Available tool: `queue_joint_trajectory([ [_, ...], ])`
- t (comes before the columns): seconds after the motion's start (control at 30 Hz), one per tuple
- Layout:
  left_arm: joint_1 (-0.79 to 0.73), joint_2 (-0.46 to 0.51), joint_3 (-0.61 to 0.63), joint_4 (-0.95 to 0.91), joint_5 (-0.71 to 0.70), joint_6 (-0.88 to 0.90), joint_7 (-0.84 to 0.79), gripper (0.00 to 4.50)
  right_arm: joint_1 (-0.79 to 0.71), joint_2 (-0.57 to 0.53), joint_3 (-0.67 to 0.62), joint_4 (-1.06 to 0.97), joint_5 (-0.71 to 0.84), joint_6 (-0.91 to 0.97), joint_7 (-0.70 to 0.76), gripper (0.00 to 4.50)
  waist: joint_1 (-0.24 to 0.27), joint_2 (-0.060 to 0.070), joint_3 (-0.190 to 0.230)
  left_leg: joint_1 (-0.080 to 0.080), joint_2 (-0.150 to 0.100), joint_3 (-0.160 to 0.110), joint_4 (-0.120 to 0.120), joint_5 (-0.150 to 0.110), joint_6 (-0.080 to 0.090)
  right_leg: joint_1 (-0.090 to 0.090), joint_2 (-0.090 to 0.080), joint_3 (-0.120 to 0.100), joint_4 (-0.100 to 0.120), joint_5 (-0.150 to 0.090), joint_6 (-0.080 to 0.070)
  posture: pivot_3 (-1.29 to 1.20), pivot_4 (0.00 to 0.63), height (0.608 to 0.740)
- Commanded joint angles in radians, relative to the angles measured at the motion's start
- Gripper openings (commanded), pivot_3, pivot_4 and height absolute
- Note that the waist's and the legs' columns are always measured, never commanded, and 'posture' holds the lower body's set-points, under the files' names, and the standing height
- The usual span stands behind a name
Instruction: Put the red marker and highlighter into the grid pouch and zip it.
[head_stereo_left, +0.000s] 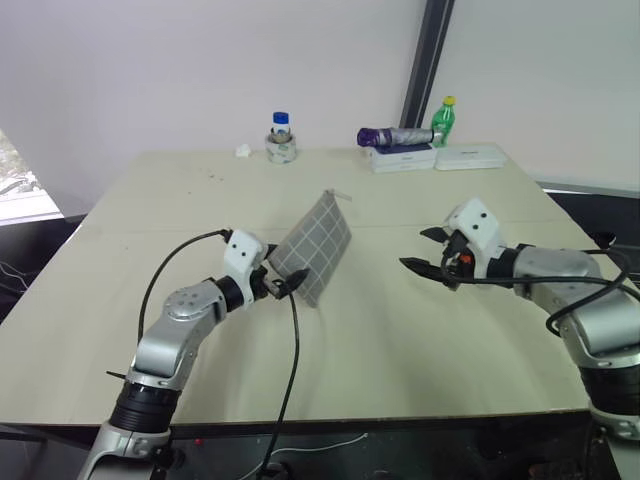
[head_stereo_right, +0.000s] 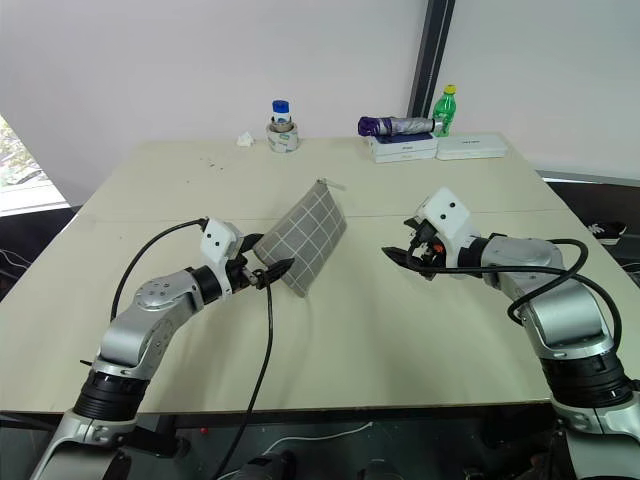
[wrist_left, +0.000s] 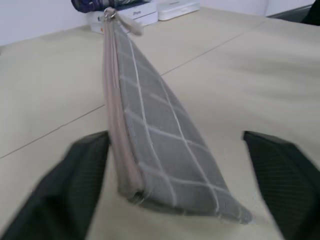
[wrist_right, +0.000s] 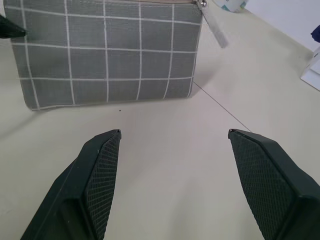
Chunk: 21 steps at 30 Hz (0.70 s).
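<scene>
1. Head views showed the grid pouch (head_stereo_right: 308, 237) standing on its long edge near the middle of the table (head_stereo_right: 400, 340), grey with white grid lines, its zipper edge uppermost and the pull at the far end. Whether anything lay inside could not be told.
2. Left gripper (head_stereo_right: 266, 270) sat at the pouch's near end with its 2 fingers parted; the right gripper (head_stereo_right: 409, 252) hung well apart from the pouch, fingers spread and empty.
3. Along the far edge stood a small blue-capped jar (head_stereo_left: 281, 137), a green bottle (head_stereo_left: 442, 122), a folded purple umbrella (head_stereo_left: 395, 136) on white boxes (head_stereo_left: 404, 158); their labels were too small to read.
4. Left wrist view had the pouch end-on between the 2 blurred fingers (wrist_left: 70, 185), neither plainly touching it.
5. Right wrist view showed the pouch's broad gridded side and grey zipper tab (wrist_right: 214, 27) beyond wide-open fingers (wrist_right: 95, 180).
</scene>
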Motion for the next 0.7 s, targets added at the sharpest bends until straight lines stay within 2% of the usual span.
queue_joint_trajectory([
  [0.03, 0.006, 0.007, 0.044, -0.066, -0.027, 0.009, 0.006, 4.40, -0.003, -0.008, -0.019, -0.015, -0.007, -0.020, -0.005, 3.54, -0.001, 0.000, 0.000, 0.000, 0.000, 0.000, 0.000, 0.000, 0.000, 0.000, 0.000, 0.000, 0.000, 0.000, 0.000, 0.00, 0.150, 0.740],
  [0.37, 0.089, 0.046, 0.220, -0.125, -0.070, 0.048, 0.094, 4.40, 0.027, -0.007, -0.045, 0.004, 0.015, -0.057, 0.021, 3.54, -0.001, 0.000, 0.000, 0.000, 0.000, 0.000, 0.000, 0.000, 0.000, 0.000, 0.000, 0.000, 0.000, 0.000, 0.000, 0.00, 0.150, 0.740],
  [0.7, 0.209, 0.113, 0.261, -0.182, -0.078, 0.096, 0.087, 4.40, 0.117, 0.028, -0.089, 0.077, 0.031, -0.194, 0.047, 3.54, 0.001, 0.000, 0.000, 0.000, 0.000, 0.000, 0.000, 0.000, 0.000, 0.000, 0.000, 0.000, 0.000, 0.000, 0.000, 0.00, 0.150, 0.740],
])
